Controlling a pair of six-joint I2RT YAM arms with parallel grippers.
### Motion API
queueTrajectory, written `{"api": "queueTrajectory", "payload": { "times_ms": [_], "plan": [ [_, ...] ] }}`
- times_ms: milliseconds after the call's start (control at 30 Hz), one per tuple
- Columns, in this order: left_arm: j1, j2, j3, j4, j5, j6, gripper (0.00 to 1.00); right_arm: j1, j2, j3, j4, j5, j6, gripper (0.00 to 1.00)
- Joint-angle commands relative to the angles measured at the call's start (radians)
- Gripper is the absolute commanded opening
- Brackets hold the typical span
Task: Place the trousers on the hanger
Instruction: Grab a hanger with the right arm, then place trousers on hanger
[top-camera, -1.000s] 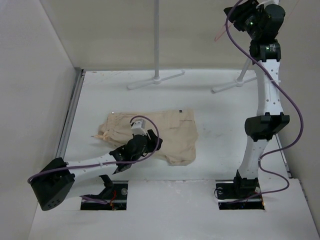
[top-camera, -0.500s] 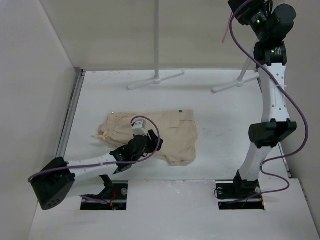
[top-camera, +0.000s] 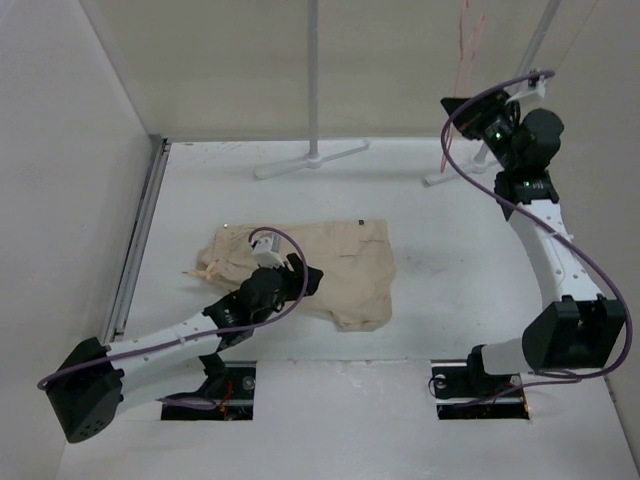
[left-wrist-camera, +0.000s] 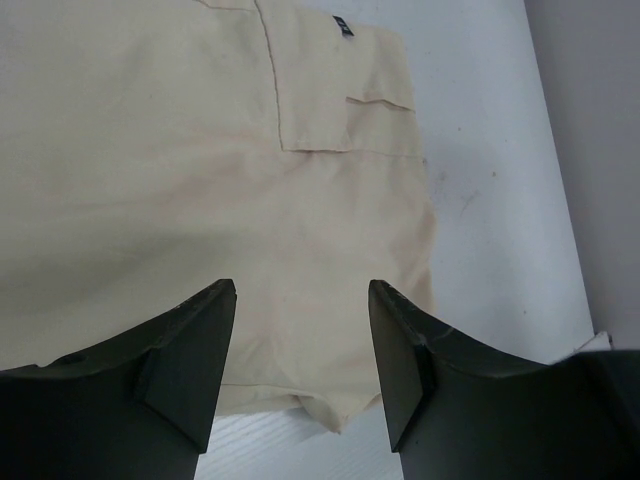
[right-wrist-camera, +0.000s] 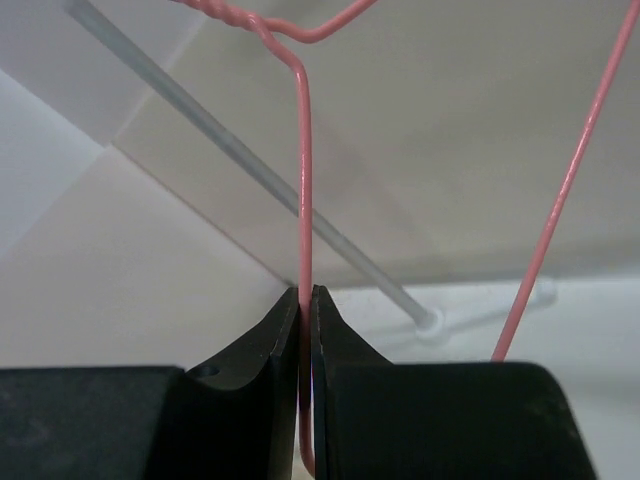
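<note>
The beige trousers (top-camera: 335, 262) lie folded flat on the white table, left of centre. They fill the left wrist view (left-wrist-camera: 200, 170), a flap pocket showing. My left gripper (top-camera: 296, 277) hovers over their near edge, open and empty, its fingers (left-wrist-camera: 195, 350) spread above the cloth hem. The thin pink hanger (top-camera: 467, 40) hangs at the top right. My right gripper (top-camera: 470, 105) is shut on the hanger's rod (right-wrist-camera: 303, 160) and holds it up in the air; the rod runs between the closed fingers (right-wrist-camera: 280, 340).
Grey-white rack poles (top-camera: 313, 70) rise at the back, their feet (top-camera: 311, 160) on the table's far side. A second pole (right-wrist-camera: 250, 170) crosses the right wrist view. A metal rail (top-camera: 140, 240) runs along the left wall. Purple cables trail from both arms.
My right arm has come down and bent forward with the hanger, from the top right corner to lower over the far right. My left gripper has risen slightly above the trousers.
</note>
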Motion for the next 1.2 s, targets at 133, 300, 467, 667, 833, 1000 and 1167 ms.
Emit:
{"api": "queueTrajectory", "payload": {
  "times_ms": [133,300,467,667,833,1000,1167],
  "plan": [
    [0.013,0.021,0.15,0.004,0.091,0.012,0.52,0.078,-0.319,-0.492,0.183,0.056,-0.014,0.11],
    [-0.043,0.155,0.301,0.027,0.142,0.027,0.49,0.193,-0.562,-0.862,0.149,0.211,-0.022,0.11],
    [-0.139,0.297,0.427,0.045,0.139,0.043,0.49,0.345,-0.813,-1.069,0.025,0.306,0.015,0.1],
    [-0.223,0.415,0.516,0.109,0.126,0.046,0.52,0.489,-1.171,-1.195,-0.225,0.442,0.076,0.1],
    [-0.254,0.501,0.593,0.105,0.122,0.057,0.52,0.537,-1.403,-1.249,-0.373,0.473,0.125,0.1],
    [-0.269,0.484,0.613,0.113,0.071,0.081,0.51,0.538,-1.313,-1.227,-0.364,0.489,0.118,0.07],
    [-0.249,0.524,0.664,0.054,0.071,0.124,0.51,0.613,-1.066,-1.149,-0.27,0.527,0.04,0.06]
  ]
}}
